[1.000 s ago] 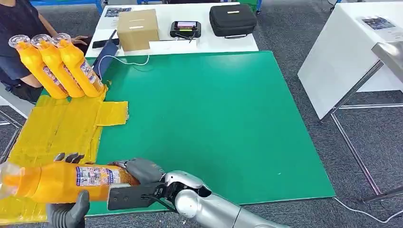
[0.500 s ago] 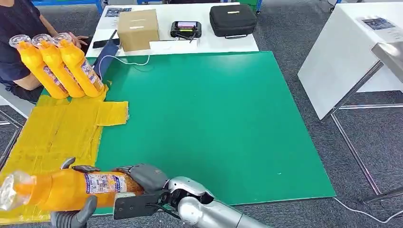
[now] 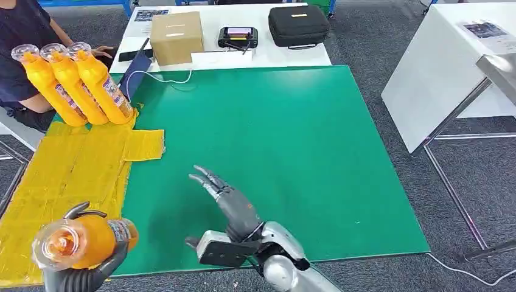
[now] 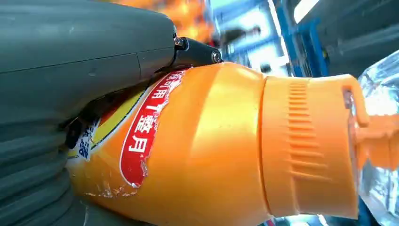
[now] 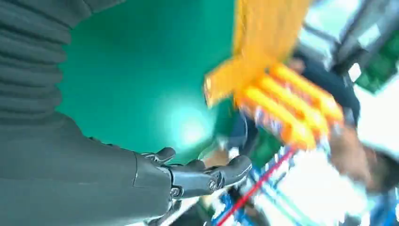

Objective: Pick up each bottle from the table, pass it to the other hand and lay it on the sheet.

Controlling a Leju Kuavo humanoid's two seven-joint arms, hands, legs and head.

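1. Your left hand grips an orange bottle at the near-left corner, just over the near edge of the yellow sheet; its clear cap end points toward the camera. In the left wrist view the fingers wrap the bottle's body.
2. Your right hand holds nothing. Its fingers are spread and straight above the green mat, apart from the bottle, so the handover looks complete.
3. Three bottles already stand side by side at the far end of the sheet, close to a seated person.
4. What is left for this bottle, as I judge it: lay it on the sheet.
5. I see no further bottle waiting on the bench, so this may be the last one.
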